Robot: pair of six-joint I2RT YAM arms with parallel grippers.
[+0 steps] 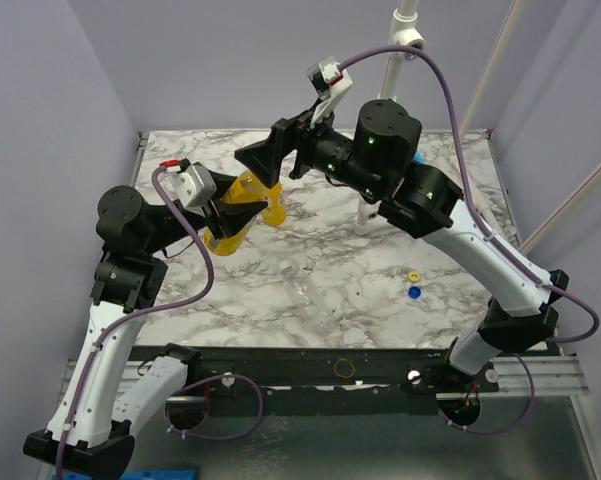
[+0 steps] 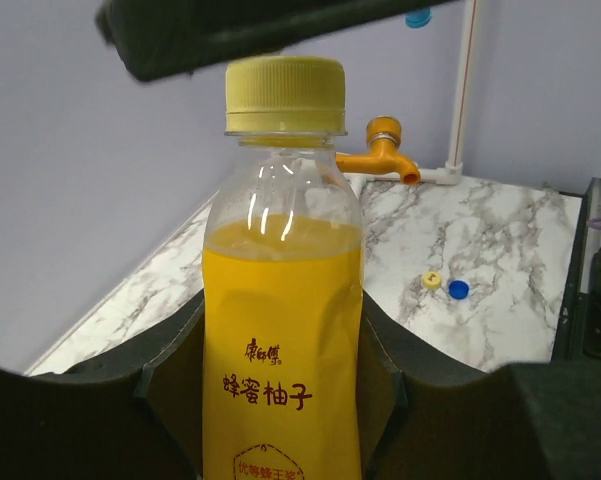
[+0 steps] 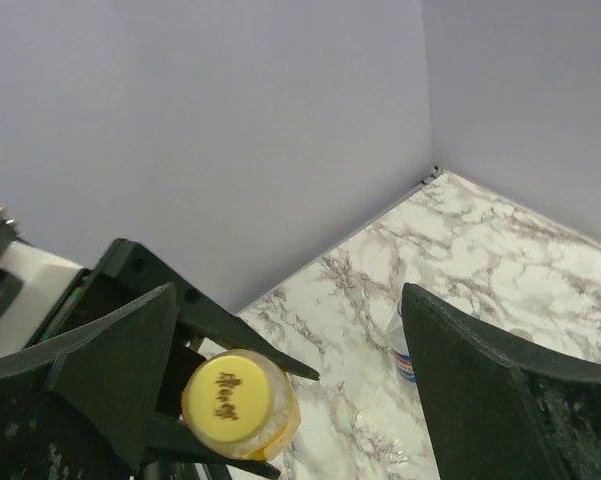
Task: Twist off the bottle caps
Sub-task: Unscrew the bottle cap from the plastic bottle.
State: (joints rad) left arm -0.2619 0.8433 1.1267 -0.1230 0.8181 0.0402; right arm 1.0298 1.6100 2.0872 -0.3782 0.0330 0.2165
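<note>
My left gripper (image 1: 230, 215) is shut on a yellow-orange bottle (image 1: 242, 208) and holds it above the table. In the left wrist view its jaws (image 2: 280, 345) clamp the yellow label of the bottle (image 2: 280, 260), and a yellow cap (image 2: 285, 95) sits on the neck. My right gripper (image 1: 280, 160) is open just over that cap. In the right wrist view (image 3: 288, 292) the cap (image 3: 227, 397) lies between the wide-apart fingers, close to the left finger (image 3: 110, 370). A loose yellow cap (image 1: 414, 276) and a loose blue cap (image 1: 414, 292) lie on the table.
A clear bottle with a blue label (image 3: 404, 350) stands on the marble table (image 1: 310, 290). An orange tap shows behind the held bottle. A white pole (image 1: 365, 215) rises at the back centre. Lilac walls close the back and sides.
</note>
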